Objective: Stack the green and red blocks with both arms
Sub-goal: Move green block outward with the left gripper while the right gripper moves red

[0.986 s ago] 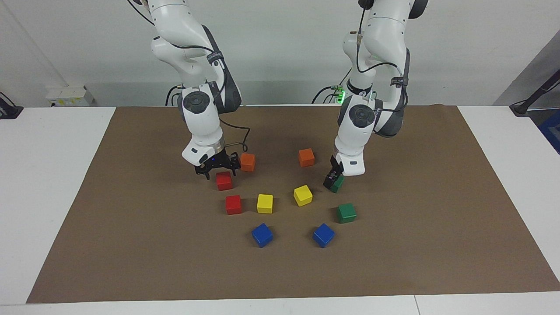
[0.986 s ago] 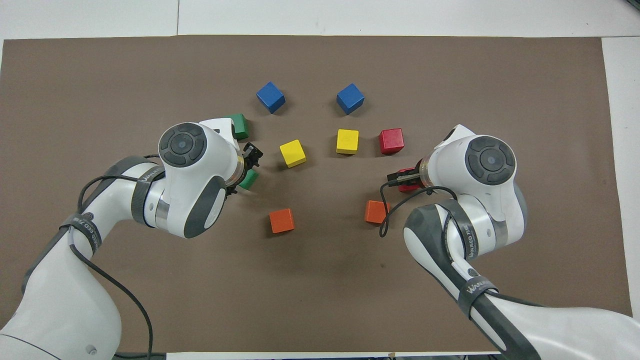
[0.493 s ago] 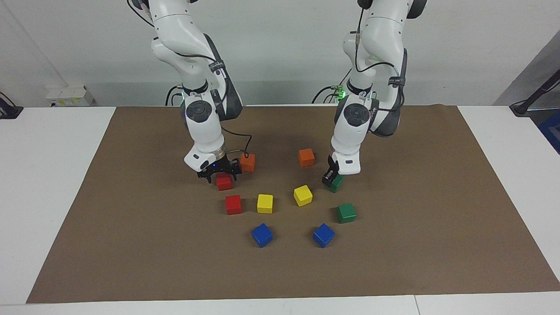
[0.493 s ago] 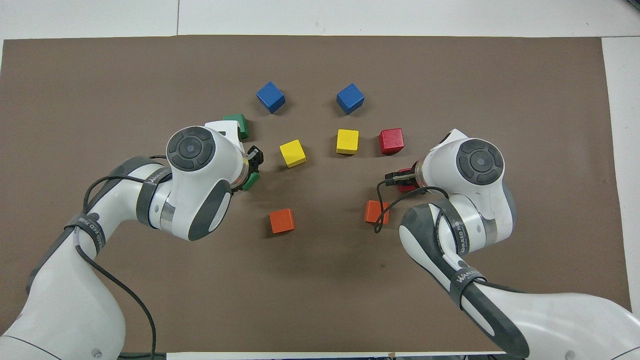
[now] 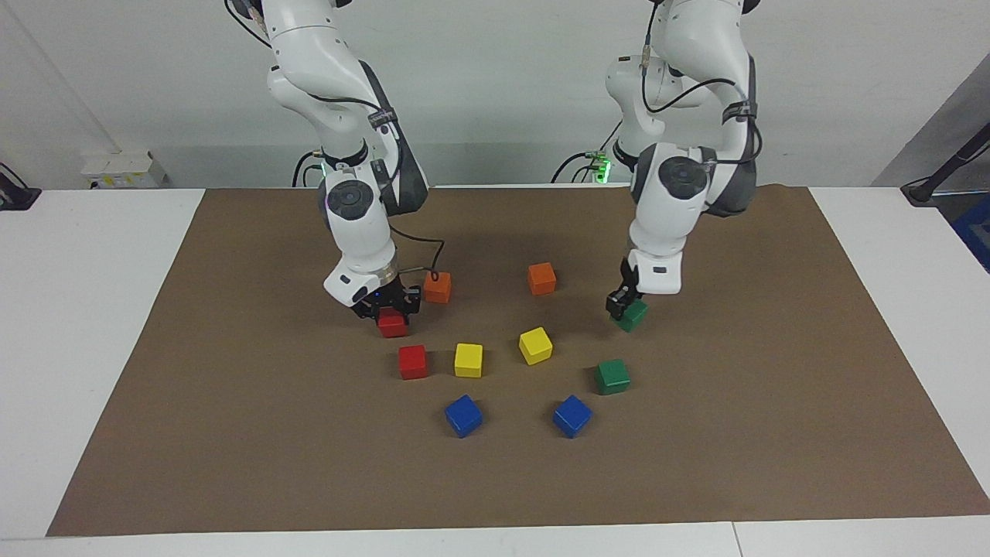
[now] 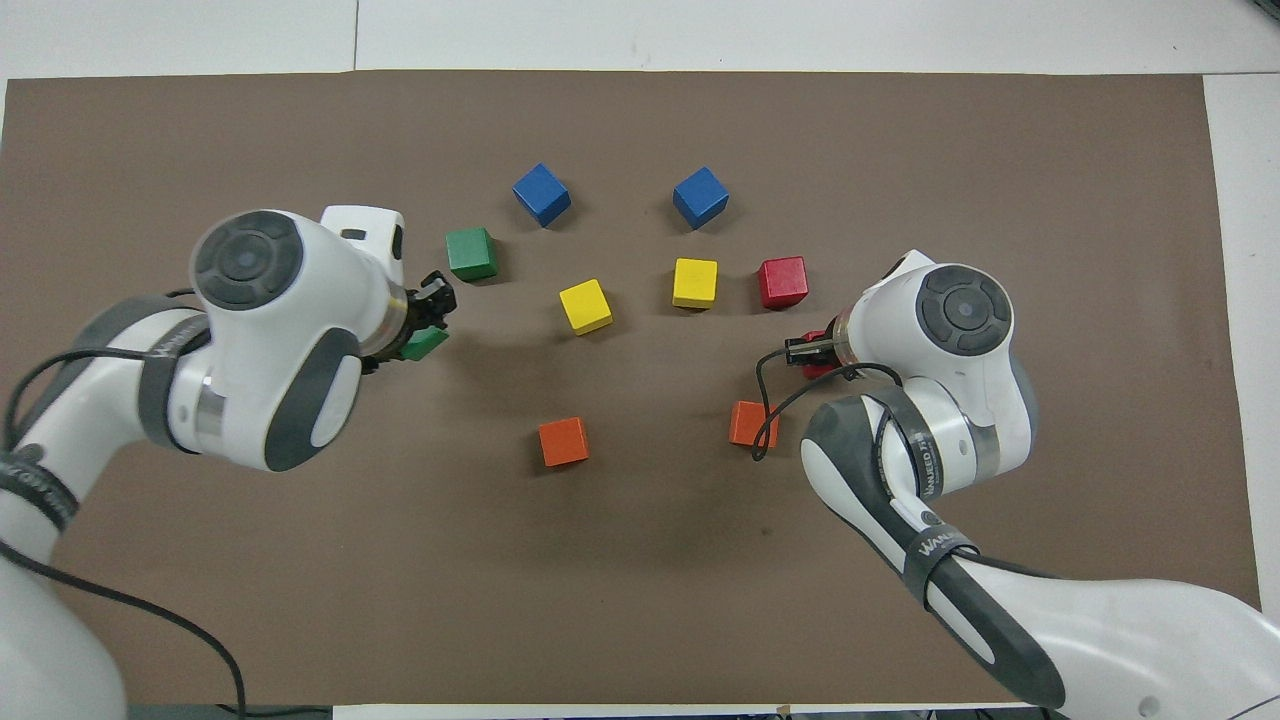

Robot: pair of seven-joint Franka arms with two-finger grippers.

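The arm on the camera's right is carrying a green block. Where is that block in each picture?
Facing view: held green block under the left gripper, raised above the mat.
Overhead view: same block, peeking from under that gripper.
Shared landmark: the loose green block lies close by.

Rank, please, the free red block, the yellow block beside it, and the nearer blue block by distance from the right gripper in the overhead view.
From the right gripper:
1. Free red block, closest.
2. Yellow block, beside the red one.
3. Blue block, farthest out from the robots.

Green cubes [image 5: 612,376], red cubes [image 5: 412,361], yellow, blue and orange cubes; brown mat [image 5: 232,433]; white arms.
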